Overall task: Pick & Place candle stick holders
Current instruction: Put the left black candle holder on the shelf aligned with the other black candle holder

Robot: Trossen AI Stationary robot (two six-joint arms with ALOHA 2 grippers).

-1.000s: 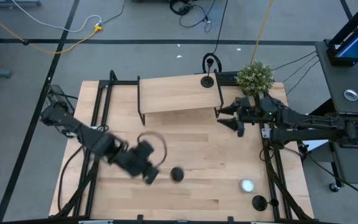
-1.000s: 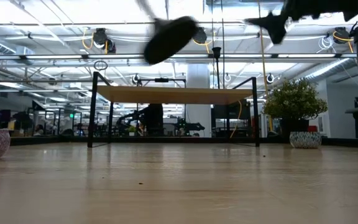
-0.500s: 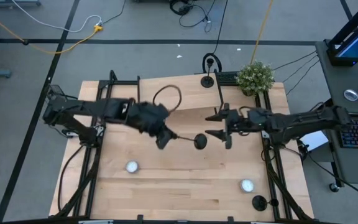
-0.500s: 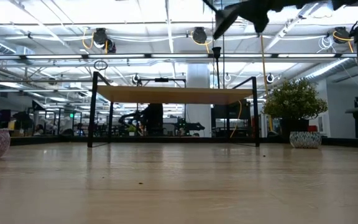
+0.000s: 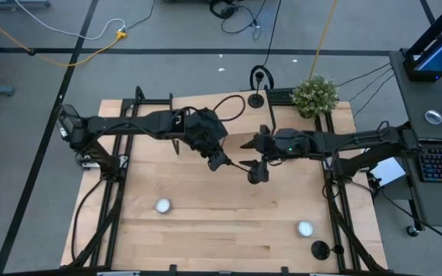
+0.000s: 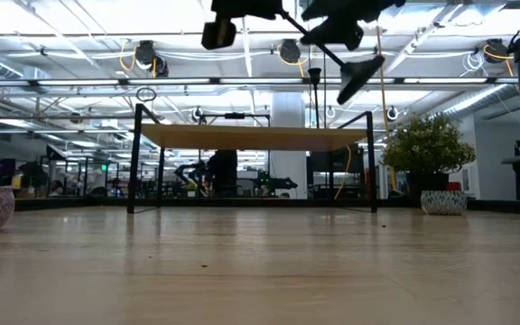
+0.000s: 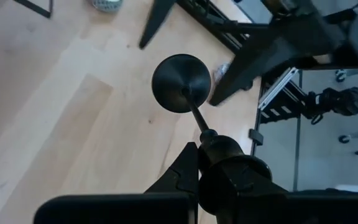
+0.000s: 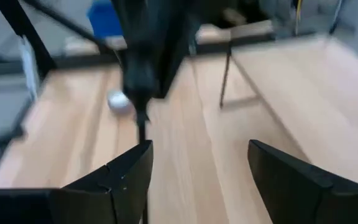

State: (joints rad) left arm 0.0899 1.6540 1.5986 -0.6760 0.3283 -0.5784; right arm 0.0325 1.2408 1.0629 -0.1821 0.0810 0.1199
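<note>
One black candle stick holder (image 5: 245, 168) hangs in the air over the table's middle, with my left gripper (image 5: 219, 160) shut on it. Its disc base (image 7: 181, 83) points away from the fingers, toward my right arm. My right gripper (image 5: 249, 156) is open. It faces the left one, with its fingers (image 8: 124, 177) on either side of the holder's base end; I see no touch. A second holder (image 5: 256, 100) stands on the small wooden shelf (image 5: 221, 116). A third (image 5: 320, 249) stands on its disc at the near right corner. My left gripper pinches the holder's cup end (image 7: 211, 138) between its two fingers, coming slantwise down from the table's left. The thin stem (image 7: 196, 115) runs on ahead along the fingers. The holder is lifted clear, tilted, with its disc base (image 6: 359, 77) lowest.
Two white tealights lie on the table, one near left (image 5: 162, 205), one near right (image 5: 305, 228). A potted plant (image 5: 315, 94) stands at the far right corner beside the shelf. Black frame rails (image 5: 117, 153) run along both side edges.
My left gripper has carried the holder from the near left toward the far edge and the right, to the table's middle, rolling its wrist; the holder stayed clear of the table. My right gripper, still open, has moved toward the table's left until its fingers flank the holder's base end.
</note>
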